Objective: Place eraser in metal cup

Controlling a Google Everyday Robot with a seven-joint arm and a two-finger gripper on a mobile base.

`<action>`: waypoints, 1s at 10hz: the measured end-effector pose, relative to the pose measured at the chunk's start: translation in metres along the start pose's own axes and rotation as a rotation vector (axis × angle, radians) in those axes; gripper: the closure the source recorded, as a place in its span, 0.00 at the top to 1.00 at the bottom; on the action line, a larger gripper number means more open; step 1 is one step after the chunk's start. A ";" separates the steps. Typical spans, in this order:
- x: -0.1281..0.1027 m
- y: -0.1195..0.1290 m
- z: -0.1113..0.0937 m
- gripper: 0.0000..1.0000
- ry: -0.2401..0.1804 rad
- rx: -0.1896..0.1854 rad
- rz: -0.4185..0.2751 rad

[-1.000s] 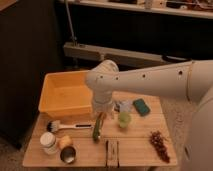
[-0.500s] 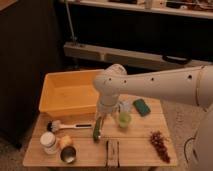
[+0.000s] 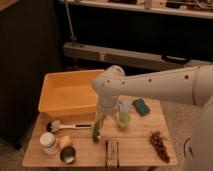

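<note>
Located eraser (image 3: pixel 112 152) lying flat on the wooden table (image 3: pixel 137 137), near the metal cup (image 3: pixel 67 155), to its right as pictured, not touching. Found gripper (image 3: pixel 103 116) up and right of the metal cup, farther from it than the eraser, hanging well above the table near a green object (image 3: pixel 96 130). Read as spread, pinching nothing.

Judged step in hand: reach for the eraser, not yet grasped. To do well: descend over the block's short width, straddling the dark stripe, clear of the green object; lift level; then lower end-first into the metal cup, judging the block too long to lie inside. Mind the white jar (image 3: pixel 48 142), just up-left of the metal cup.

Cannot tell exactly where the gripper ends against the arm (image 3: pixel 160 82). Cannot identify the small yellowish thing (image 3: pixel 64 141) just above the metal cup. Cannot see into the metal cup.
</note>
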 end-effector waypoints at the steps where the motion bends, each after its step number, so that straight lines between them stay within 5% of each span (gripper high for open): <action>1: 0.005 -0.004 0.011 0.65 0.011 0.001 -0.002; 5: 0.038 -0.039 0.049 0.65 0.035 -0.017 -0.048; 10: 0.053 -0.046 0.097 0.65 0.086 -0.007 -0.100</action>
